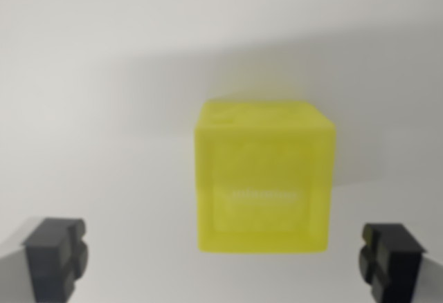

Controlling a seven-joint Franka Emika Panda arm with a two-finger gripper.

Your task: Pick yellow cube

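Observation:
A translucent yellow cube point(263, 177) rests on a plain white surface, a little right of the wrist view's centre, slightly blurred. My gripper point(223, 258) is open. One black fingertip point(55, 256) shows at the lower left and the other black fingertip point(392, 258) at the lower right. The cube lies between the two and just beyond them, closer to the right one. Neither fingertip touches it.
The white surface point(104, 75) fills the rest of the view. A soft grey shadow point(277, 68) spreads behind and around the cube.

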